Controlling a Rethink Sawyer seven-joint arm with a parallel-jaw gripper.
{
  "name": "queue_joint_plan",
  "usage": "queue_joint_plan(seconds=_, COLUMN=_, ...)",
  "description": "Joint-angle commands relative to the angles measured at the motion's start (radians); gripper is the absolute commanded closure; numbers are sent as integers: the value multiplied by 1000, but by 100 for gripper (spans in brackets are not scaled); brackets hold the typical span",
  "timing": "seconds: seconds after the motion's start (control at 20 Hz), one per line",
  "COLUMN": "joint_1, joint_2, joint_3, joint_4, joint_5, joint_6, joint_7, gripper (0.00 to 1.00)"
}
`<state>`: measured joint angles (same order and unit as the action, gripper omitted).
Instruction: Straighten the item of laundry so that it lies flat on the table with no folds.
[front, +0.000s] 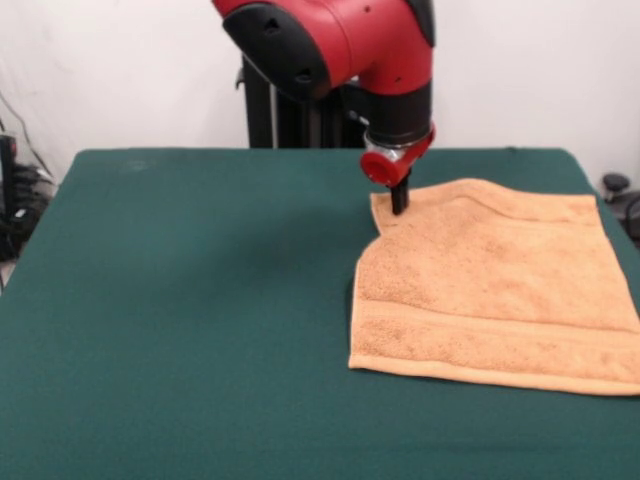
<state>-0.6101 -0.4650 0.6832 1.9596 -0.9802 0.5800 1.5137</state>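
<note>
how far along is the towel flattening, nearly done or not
Nearly done, it seems. Most of the towel already lies spread flat on the green table, its near band and edge straight. In hand: the gripper is down at the far left corner, where the left edge still notches inward as if a fold remains. Left: smoothing out that corner. The towel's right edge runs out of view, so I cannot judge that side.

The towel (500, 290) is seen to be of looped terry cloth, rough and matt, with a flatter woven band near its front edge. The table (200, 300) is covered in smooth, matt, felt-like cloth. The arm (340, 40) is cased in glossy plastic-looking shell.
</note>
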Motion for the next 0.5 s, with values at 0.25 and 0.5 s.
queue_joint_plan(seconds=0.25, joint_1=25, joint_2=92, joint_3=-40, joint_4=-147, joint_5=-70, joint_6=-1, joint_7=-94, gripper=100)
queue_joint_plan(seconds=0.5, joint_1=59, joint_2=107, joint_3=-98, joint_4=-201, joint_5=-75, joint_6=93, joint_7=-97, gripper=100)
